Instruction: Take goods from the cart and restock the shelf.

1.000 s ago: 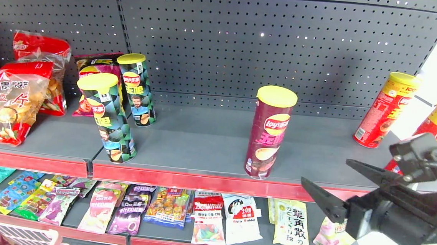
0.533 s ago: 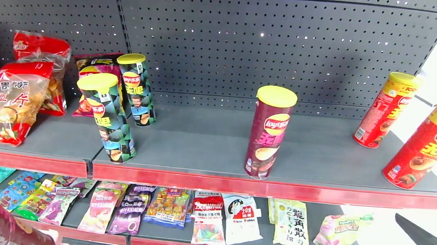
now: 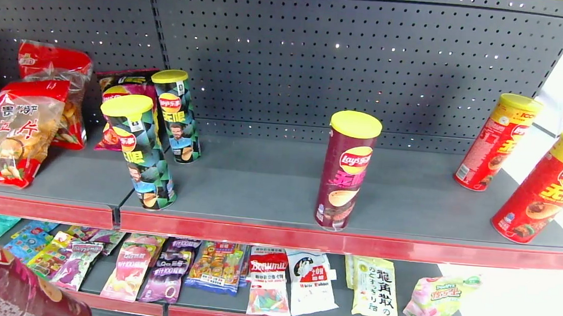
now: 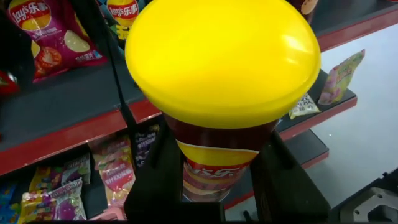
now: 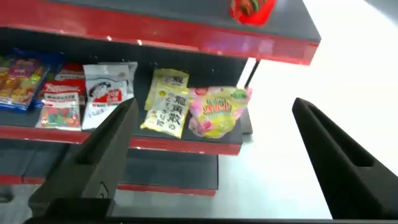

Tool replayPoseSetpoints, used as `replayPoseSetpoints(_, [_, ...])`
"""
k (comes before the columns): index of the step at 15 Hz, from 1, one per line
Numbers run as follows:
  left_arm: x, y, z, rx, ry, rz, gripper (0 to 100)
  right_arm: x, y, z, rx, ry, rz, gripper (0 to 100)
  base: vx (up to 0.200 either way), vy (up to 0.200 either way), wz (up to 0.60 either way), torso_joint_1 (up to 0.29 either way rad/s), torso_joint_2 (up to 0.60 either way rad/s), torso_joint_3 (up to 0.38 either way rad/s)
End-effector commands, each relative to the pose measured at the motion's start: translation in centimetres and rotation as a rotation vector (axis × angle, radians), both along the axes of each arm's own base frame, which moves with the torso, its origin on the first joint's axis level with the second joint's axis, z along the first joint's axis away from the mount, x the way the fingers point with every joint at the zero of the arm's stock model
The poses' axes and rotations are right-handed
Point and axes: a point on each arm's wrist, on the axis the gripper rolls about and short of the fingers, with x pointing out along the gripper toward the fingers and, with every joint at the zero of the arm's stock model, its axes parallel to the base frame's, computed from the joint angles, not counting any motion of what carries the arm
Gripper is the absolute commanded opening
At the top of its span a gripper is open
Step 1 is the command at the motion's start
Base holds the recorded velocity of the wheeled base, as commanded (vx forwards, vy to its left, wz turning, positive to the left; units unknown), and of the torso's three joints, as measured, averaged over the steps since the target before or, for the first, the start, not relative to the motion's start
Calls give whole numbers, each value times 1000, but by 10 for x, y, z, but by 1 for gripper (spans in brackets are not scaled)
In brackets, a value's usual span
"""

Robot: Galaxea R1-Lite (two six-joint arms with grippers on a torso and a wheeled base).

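The left gripper (image 4: 217, 165) has its fingers (image 4: 152, 186) closed on either side of a dark red chip can (image 4: 221, 56), whose yellow lid faces the wrist camera, and the hold looks firm; in the head view the chip can (image 3: 0, 282), as I judge it, has risen at the near left corner and shows far more of itself than a second ago, when barely a sliver was there; so the left arm is lifting stock up toward the shelf.

The right gripper (image 5: 217, 168) has its fingers (image 5: 93, 162) spread wide and holds nothing; a second ago it stood before the right end of the upper shelf (image 3: 259, 191), near the front red can (image 3: 544, 189); it has since sunk away to the near right and now faces the sachets (image 5: 169, 102) on the lower shelf (image 5: 205, 148).

The purple can (image 3: 347, 170) stands upright at the upper shelf's near edge, well apart from its neighbours; the bare stretch on either side of it looks the likely place for the held can; the placing itself is not yet begun.
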Motion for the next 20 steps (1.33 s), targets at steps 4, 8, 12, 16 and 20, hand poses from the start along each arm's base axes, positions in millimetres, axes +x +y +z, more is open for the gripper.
replayPoseSetpoints(4, [4, -1, 0, -5, 18, -18, 0, 1, 1, -25, 49, 26, 11, 100, 0, 0, 0, 0, 0, 0])
replayPoseSetpoints(8, [3, 0, 0, -5, 12, -14, 0, -1, 2, -25, 62, -20, 63, 100, 0, 0, 0, 0, 0, 0])
replayPoseSetpoints(12, [0, 0, -1, -10, 0, -8, 0, 4, 1, -17, 106, -21, 255, 100, 0, 0, 0, 0, 0, 0])
replayPoseSetpoints(16, [-3, 0, -1, -13, -11, -8, 0, -6, -3, -33, 98, -132, 112, 100, 0, 0, 0, 0, 0, 0])
replayPoseSetpoints(20, [-10, 0, -5, -47, -18, -4, 0, -4, -4, -33, 145, -164, 93, 100, 0, 0, 0, 0, 0, 0])
